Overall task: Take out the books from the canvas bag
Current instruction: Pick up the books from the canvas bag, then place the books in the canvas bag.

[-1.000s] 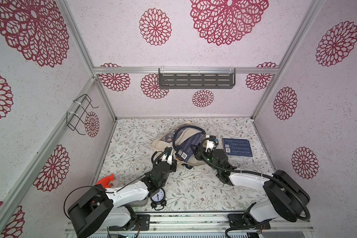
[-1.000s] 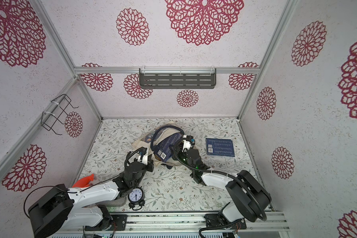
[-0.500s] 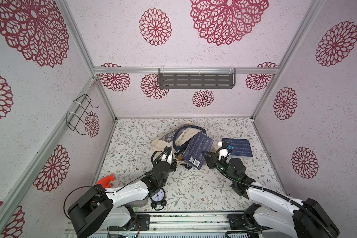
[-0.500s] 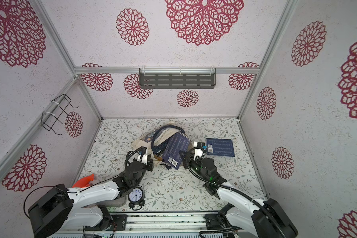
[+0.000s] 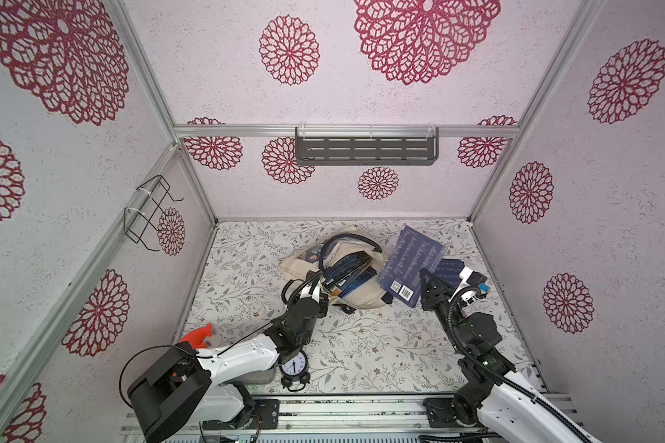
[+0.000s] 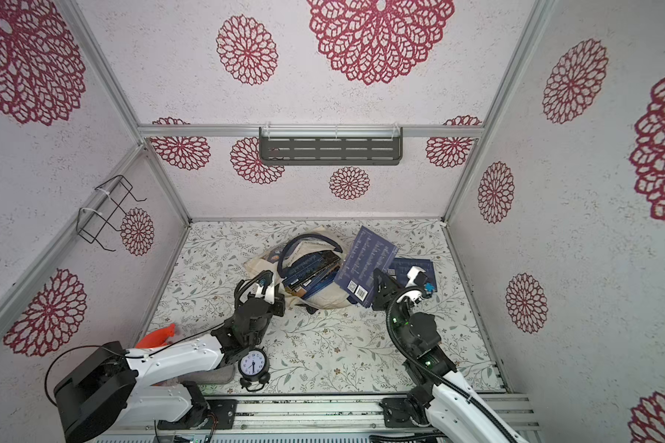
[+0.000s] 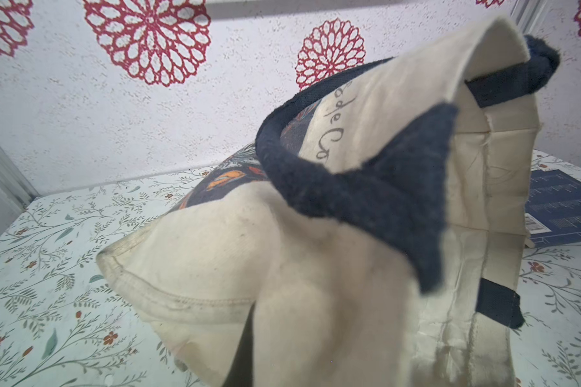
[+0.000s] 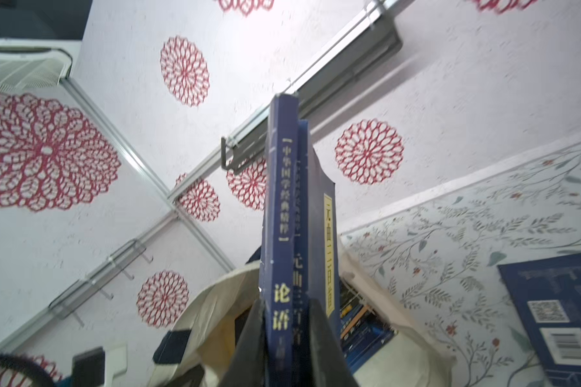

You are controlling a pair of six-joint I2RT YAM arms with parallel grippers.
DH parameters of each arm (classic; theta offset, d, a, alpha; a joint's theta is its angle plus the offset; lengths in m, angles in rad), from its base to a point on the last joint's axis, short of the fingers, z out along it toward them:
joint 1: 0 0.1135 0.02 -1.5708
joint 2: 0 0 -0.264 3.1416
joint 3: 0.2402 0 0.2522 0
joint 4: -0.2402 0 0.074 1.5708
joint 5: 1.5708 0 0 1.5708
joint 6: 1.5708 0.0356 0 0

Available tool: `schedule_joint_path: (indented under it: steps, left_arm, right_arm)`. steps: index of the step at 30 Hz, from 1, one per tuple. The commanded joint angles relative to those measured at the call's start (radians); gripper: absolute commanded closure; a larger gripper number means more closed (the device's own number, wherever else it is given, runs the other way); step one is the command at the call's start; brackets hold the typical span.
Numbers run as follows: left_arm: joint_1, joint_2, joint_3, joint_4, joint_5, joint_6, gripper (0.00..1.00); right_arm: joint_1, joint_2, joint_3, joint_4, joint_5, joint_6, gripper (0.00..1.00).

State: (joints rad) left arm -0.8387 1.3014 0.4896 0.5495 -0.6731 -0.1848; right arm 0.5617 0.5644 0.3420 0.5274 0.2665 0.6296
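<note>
Two navy books (image 8: 279, 234), spines side by side, stand upright in the tightly clenched right hand (image 8: 287, 338), lifted clear of the cream canvas bag (image 5: 361, 301) slumped mid-table. In both top views the pair reads as a single back cover, barcode lowest. It hides much of a further navy book (image 5: 452, 268) lying flat on the table (image 5: 361, 345) behind it. More books (image 5: 348, 270) lie stacked in the bag's open mouth, their number hard to make out.

The left hand (image 5: 313, 285) is clamped on the bag's near rim. Cloth and a navy strap (image 7: 366, 194) fill its wrist view and cover the fingers.

Bare floral table spreads from the bag toward the front rail, where an alarm clock (image 5: 293, 367) sits beside the left arm. The side wall (image 5: 534, 307) stands near the flat book.

The held pair hangs just beside the bag on the robot's right, over the flat book's edge.
</note>
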Motion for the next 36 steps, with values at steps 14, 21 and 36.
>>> schedule_joint_path:
  steps: [14,21,36]
  left_arm:
    - [0.011,0.015,0.050,0.028,-0.030,0.007,1.00]
    - [0.011,0.013,0.051,0.024,-0.028,-0.003,1.00]
    - [0.010,0.013,0.062,0.000,-0.017,-0.010,1.00]
  right_arm:
    - [-0.053,-0.018,0.037,0.015,0.051,0.104,1.00]
    - [-0.053,0.069,0.031,0.055,-0.114,0.230,1.00]
    - [-0.007,0.214,-0.027,0.138,-0.380,0.468,1.00]
